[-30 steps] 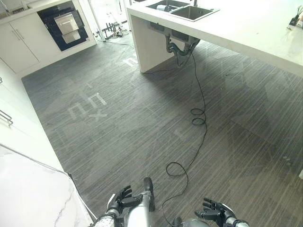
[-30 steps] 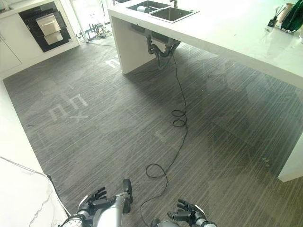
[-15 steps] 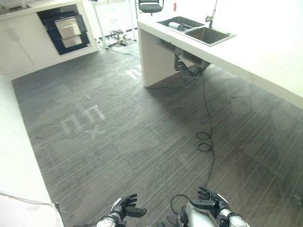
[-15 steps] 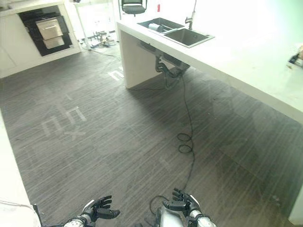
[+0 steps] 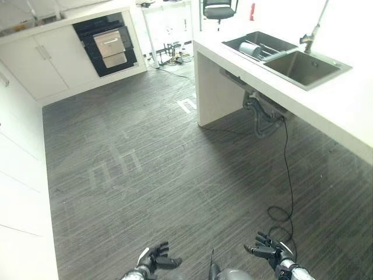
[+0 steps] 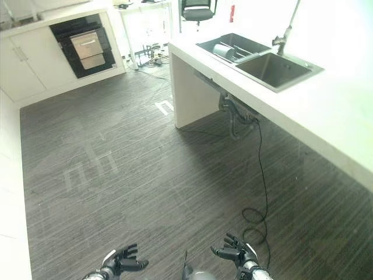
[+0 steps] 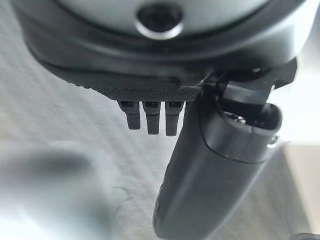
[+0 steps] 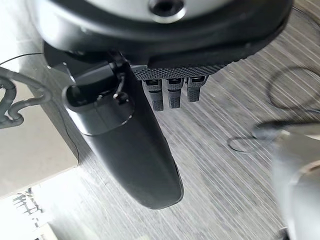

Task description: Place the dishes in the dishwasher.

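My left hand [image 5: 152, 260] and my right hand [image 5: 269, 253] hang low with loose fingers, holding nothing. Far ahead of my right hand, something round, maybe a dish [image 5: 251, 49], lies in the sink [image 5: 303, 67]. The dark dishwasher [image 5: 109, 44] stands far ahead. Nothing is loaded yet.

I see dark grey striped floor [image 5: 175, 175] spreading from a white counter [image 5: 344, 111] with a double sink [image 5: 288, 58]; beyond the counter, white cabinets [image 5: 52, 70] and an office chair [image 5: 218, 10].
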### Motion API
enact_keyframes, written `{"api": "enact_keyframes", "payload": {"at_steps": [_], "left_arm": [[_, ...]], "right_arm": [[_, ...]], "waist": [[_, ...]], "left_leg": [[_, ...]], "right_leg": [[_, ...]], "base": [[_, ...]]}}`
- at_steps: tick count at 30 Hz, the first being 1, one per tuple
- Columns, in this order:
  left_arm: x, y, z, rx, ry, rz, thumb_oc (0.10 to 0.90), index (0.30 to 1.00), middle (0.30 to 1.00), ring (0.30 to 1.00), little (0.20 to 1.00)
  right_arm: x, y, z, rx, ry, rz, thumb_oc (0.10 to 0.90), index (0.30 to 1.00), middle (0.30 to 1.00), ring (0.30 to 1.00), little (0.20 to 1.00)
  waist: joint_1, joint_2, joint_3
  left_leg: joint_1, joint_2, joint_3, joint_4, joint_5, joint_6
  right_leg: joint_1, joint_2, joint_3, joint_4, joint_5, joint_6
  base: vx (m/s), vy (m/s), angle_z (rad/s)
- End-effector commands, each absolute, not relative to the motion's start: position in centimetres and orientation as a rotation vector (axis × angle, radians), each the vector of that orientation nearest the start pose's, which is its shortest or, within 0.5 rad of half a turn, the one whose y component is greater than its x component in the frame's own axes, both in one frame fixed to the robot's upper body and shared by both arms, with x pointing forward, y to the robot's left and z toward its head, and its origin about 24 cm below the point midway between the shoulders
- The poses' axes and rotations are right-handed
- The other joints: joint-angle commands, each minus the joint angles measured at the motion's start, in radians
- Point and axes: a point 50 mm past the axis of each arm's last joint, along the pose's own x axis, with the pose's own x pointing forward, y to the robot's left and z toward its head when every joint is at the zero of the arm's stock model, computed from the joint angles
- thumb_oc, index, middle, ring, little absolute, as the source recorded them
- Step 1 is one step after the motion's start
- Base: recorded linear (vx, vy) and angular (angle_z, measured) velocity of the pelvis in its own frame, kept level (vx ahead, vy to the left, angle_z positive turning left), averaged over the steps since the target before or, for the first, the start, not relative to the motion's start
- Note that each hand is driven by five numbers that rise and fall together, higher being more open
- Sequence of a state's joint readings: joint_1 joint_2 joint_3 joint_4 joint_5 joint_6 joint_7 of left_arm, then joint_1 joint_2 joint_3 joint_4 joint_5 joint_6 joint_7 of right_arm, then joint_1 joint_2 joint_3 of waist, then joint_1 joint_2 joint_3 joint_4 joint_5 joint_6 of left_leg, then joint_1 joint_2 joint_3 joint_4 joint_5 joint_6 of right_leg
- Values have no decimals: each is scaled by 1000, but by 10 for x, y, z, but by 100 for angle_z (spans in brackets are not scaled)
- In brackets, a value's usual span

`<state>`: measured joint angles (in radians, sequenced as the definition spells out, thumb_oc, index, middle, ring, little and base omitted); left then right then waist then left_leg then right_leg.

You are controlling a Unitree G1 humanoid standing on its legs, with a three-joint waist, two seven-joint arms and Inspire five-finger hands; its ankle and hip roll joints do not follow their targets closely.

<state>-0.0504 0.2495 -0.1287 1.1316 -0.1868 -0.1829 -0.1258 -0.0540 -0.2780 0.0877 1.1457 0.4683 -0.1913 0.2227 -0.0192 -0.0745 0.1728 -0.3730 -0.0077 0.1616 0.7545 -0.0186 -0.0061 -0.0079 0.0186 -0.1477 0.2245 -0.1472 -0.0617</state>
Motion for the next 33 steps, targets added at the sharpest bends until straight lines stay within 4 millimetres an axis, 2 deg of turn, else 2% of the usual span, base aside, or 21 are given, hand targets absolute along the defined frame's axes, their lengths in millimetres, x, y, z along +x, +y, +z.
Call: {"api": "enact_keyframes", "payload": {"at_steps": [1,4,5,7,8,10,11,14,15,16,18,19,22,23,24,25,27,28,30,31,33], "left_arm": [[144,215,-142,90,896,-20,800,900,900,900,900],[142,213,-144,99,926,-39,800,900,900,900,900],[140,212,-146,97,937,-44,800,900,900,900,900],[136,212,-147,102,953,-52,800,900,900,900,900],[131,214,-150,163,992,-105,800,900,900,900,900],[133,213,-149,190,999,-143,800,900,900,900,900],[135,212,-149,205,1001,-174,800,900,900,900,900],[140,212,-147,227,986,-187,800,900,900,900,900],[142,213,-146,229,984,-178,800,900,900,900,900],[144,215,-145,224,985,-162,800,900,900,900,900],[146,216,-144,213,993,-166,800,900,900,900,900],[146,216,-145,219,1002,-185,800,900,900,900,900],[143,214,-146,237,1025,-222,800,900,900,900,900],[140,213,-148,235,1033,-220,800,900,900,900,900],[132,212,-151,238,1056,-211,800,900,900,900,900],[128,212,-152,234,1065,-204,800,900,900,900,900],[124,212,-154,221,1082,-189,800,900,900,900,900],[122,211,-155,190,1106,-183,800,900,900,900,900],[120,208,-157,186,1117,-200,800,900,900,900,900],[121,207,-156,186,1110,-202,800,900,900,900,900],[126,207,-155,169,1092,-171,800,900,900,900,900]], "right_arm": [[154,-262,-122,65,785,-91,800,900,900,900,900],[144,-261,-128,69,828,-106,800,900,900,900,900],[142,-261,-129,69,839,-117,800,900,900,900,900],[142,-261,-130,73,850,-138,800,900,900,900,900],[136,-263,-135,120,899,-208,800,900,900,900,900],[132,-262,-137,141,919,-225,800,900,900,900,900],[129,-261,-139,135,934,-222,800,900,900,900,900],[125,-259,-141,127,947,-230,800,900,900,900,900],[125,-258,-141,132,951,-230,800,900,900,900,900],[125,-259,-141,117,954,-213,800,900,900,900,900],[124,-258,-141,106,950,-207,800,900,900,900,900],[121,-258,-142,118,946,-227,800,900,900,900,900],[116,-263,-142,143,947,-257,800,900,900,900,900],[114,-264,-142,139,950,-253,800,900,900,900,900],[111,-266,-143,131,960,-255,800,900,900,900,900],[111,-266,-143,137,961,-265,800,900,900,900,900],[108,-266,-144,148,972,-295,800,900,900,900,900],[104,-268,-145,163,983,-336,800,900,900,900,900],[101,-274,-145,143,1007,-353,800,900,900,900,900],[101,-276,-144,129,1009,-354,800,900,900,900,900],[99,-281,-143,106,1018,-364,800,900,900,900,900]], "waist": [[-1,67,16],[20,88,10],[16,80,5],[20,87,3],[20,85,-14],[5,86,-23],[-14,96,-28],[-35,114,-23],[-40,121,-20],[-56,123,-10],[-86,128,5],[-103,128,10],[-127,98,15],[-130,87,17],[-121,92,14],[-118,95,10],[-125,91,6],[-136,98,-1],[-125,90,-24],[-114,81,-24],[-94,57,-19]], "left_leg": [[84,52,8,-455,17,-28],[-72,142,-24,-455,47,-65],[-57,139,-7,-455,21,-69],[-43,152,23,-455,43,-59],[13,124,36,-455,27,-38],[57,96,45,-455,-11,-14],[92,77,43,-455,-39,7],[148,49,63,-455,-90,51],[163,48,69,-455,-104,58],[184,40,65,-455,-119,64],[216,23,33,-455,-127,64],[235,4,1,-455,-136,63],[295,-39,-29,-455,-188,59],[325,-52,-26,-455,-214,56],[387,-54,-28,-455,-280,45],[400,-52,-18,-455,-289,42],[422,-62,-26,-455,-281,40],[454,-67,-47,-455,-270,32],[560,-70,-29,-455,-43,-23],[557,-74,-25,-407,21,-44],[442,-53,-12,-199,81,-65]], "right_leg": [[-29,-23,3,75,-29,115],[22,-24,-3,75,-64,133],[53,-44,-10,75,-93,144],[73,-47,-12,75,-95,153],[130,-63,-8,75,-106,171],[169,-74,-27,75,-5,192],[181,-78,-43,95,123,219],[40,-108,-63,408,268,262],[-19,-115,-70,473,269,257],[-84,-85,-69,474,246,247],[-172,-31,-69,426,217,224],[-201,-16,-82,333,217,205],[-259,-58,-134,75,281,215],[-307,-94,-153,75,281,226],[-351,-128,-190,75,255,242],[-342,-133,-209,75,239,230],[-329,-126,-190,75,231,202],[-311,-95,-133,75,209,184],[-242,-66,-94,75,132,139],[-218,-69,-90,75,112,128],[-169,-77,-87,75,73,101]], "base": [[893,460,-79],[743,392,-77],[494,335,-44],[488,366,-31],[664,470,-20],[561,421,2],[376,333,51],[330,351,54],[284,255,4],[234,129,-17],[277,18,-11],[325,-48,34],[365,-106,85],[558,-121,76],[536,-117,34],[519,-146,-8],[313,-117,-28],[514,-155,-40],[590,-200,-41],[406,-168,-58],[389,-159,-42]]}}
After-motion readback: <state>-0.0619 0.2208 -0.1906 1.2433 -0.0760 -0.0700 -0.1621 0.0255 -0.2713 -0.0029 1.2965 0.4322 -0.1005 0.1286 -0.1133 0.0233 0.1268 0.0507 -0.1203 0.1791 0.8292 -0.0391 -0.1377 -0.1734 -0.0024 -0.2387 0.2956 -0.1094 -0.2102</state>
